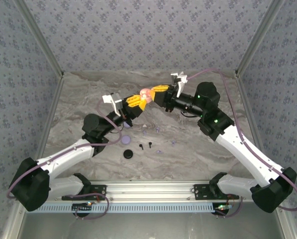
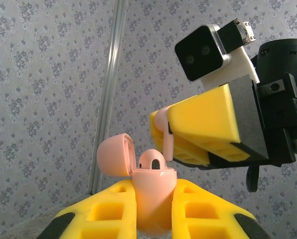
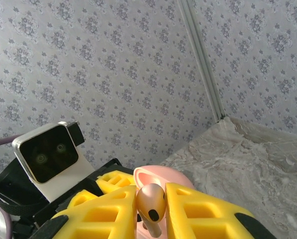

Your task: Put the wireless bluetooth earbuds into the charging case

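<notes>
Grey-blue patterned wallpaper [image 1: 138,35] closes in a marbled grey table [image 1: 203,154], and both my arms rise over its far half to meet in the air. My left gripper [image 2: 154,219] is clamped on the lower body of the pink charging case [image 2: 155,189], gripping it upright between the yellow fingers. Its hinged lid [image 2: 116,154] is swung open to the left, and a seated earbud [image 2: 150,160] shows in the open top. My right gripper [image 3: 150,211] is pinched tight on a second pink earbud [image 3: 150,201], caught between the fingertips. From my left wrist, that bud hangs just above and to the right of the open case, close but apart from it. Down on the table near my left forearm lie a lilac disc [image 1: 126,139] and a black disc [image 1: 128,154]. Beside them are loose earbuds: two black ones [image 1: 140,147] side by side, and small lilac ones [image 1: 174,143] scattered a little farther out, none touching
</notes>
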Motion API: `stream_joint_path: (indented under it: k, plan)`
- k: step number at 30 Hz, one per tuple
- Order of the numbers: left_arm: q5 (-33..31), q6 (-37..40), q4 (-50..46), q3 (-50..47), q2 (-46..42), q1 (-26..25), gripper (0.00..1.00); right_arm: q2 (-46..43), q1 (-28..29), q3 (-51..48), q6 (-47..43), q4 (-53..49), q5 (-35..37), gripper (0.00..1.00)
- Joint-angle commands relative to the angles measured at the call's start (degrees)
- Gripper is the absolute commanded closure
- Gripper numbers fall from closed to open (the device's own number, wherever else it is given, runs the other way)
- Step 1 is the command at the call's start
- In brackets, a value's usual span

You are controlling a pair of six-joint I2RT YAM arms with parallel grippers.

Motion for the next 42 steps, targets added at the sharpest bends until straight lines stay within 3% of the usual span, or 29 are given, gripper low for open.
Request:
stream_joint_path:
  k: [1,42]
  plan:
    - [1.14,-0.69,3.25,2.14,-0.02,-0.42,1.0,0.75,0.63,1.75,-1.39,1.27,0.23,0.78]
    - [-0.33,0.47,3.85,0.66,-1.31,-0.43,1.0,0.84,0.4,0.25,6.72,3.01,-2.08,0.78]
